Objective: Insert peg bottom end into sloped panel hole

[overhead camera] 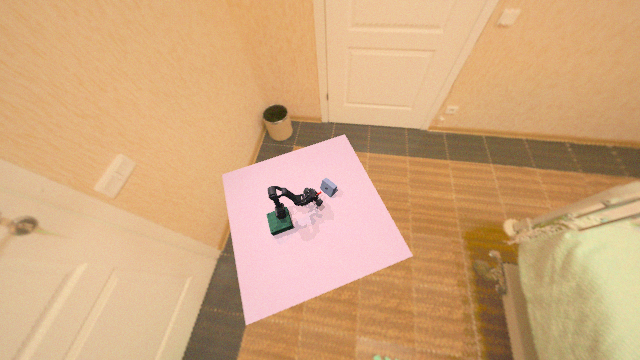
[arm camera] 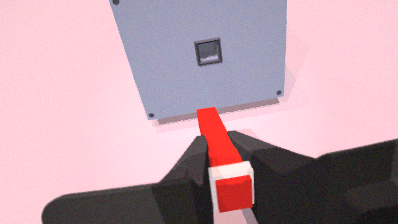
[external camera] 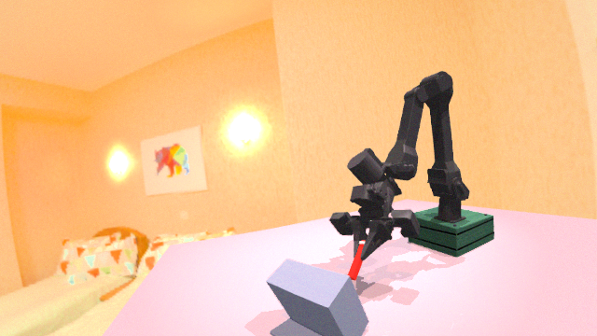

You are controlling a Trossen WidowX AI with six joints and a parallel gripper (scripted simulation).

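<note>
Wrist view: the gripper [arm camera: 222,165] pinches the square red peg [arm camera: 220,150], its far end low against the sloped panel [arm camera: 165,65], short of the square hole [arm camera: 208,52] above. Lifting the tip, squaring its flats and pushing along the hole's axis look essential.

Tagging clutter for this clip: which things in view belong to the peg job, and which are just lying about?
Job:
red square peg, clamped in the gripper
grey sloped panel
its square hole

Lying about:
waste bin
white door
bear picture
patterned pillows
</note>
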